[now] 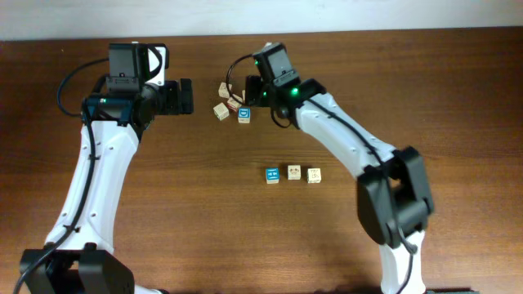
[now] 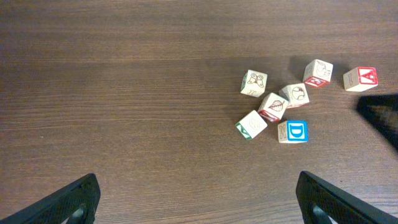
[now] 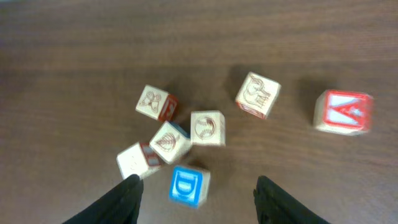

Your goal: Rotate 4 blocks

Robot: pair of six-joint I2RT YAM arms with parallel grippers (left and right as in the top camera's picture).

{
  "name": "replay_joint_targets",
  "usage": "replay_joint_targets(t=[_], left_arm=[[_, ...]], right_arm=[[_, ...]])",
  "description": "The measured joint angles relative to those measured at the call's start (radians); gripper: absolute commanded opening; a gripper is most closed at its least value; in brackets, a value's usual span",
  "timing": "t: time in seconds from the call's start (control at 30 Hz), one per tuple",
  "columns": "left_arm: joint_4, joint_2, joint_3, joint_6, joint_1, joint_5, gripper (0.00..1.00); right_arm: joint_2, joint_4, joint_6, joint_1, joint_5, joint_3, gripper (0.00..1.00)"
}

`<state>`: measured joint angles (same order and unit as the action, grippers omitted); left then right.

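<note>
Three blocks stand in a row at mid-table: a blue-faced block (image 1: 272,175), then two cream blocks (image 1: 294,172) (image 1: 315,175). A fourth block, blue with a white letter (image 1: 243,115) (image 2: 293,132) (image 3: 186,185), lies on the table at the edge of a far cluster. My right gripper (image 1: 245,100) (image 3: 196,182) hovers over it, open, with bare wood between each finger and the block. My left gripper (image 1: 188,96) (image 2: 198,186) is wide open over bare wood, left of the cluster, holding nothing.
Several cream cubes with reddish edging (image 1: 221,109) (image 2: 272,106) (image 3: 169,142) crowd against the blue lettered block. A red-faced cube (image 2: 360,78) (image 3: 344,112) lies apart from them. The right gripper's dark bulk (image 2: 380,115) shows at the left wrist view's right edge.
</note>
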<state>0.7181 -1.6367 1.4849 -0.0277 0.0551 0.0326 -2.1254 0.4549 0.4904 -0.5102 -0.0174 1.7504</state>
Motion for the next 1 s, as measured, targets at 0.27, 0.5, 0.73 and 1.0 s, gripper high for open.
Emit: replay_joint_targets(t=[0.27,0.5,0.73,1.0], left_arm=[[0.002,0.000,0.000,0.000,0.000,0.000,0.99],[0.001,0.000,0.000,0.000,0.000,0.000,0.99],[0.001,0.000,0.000,0.000,0.000,0.000,0.99],[0.001,0.000,0.000,0.000,0.000,0.000,0.99]], right_arm=[[-0.227,-0.109,-0.015,-0.081,-0.064,-0.002,0.40],[-0.219,0.255,-0.092,-0.081,-0.088,0.142,0.30],[-0.185,0.790,0.032,-0.208,0.124,0.257,0.08],[-0.172,0.661,0.262,-0.301,-0.084,0.105,0.19]])
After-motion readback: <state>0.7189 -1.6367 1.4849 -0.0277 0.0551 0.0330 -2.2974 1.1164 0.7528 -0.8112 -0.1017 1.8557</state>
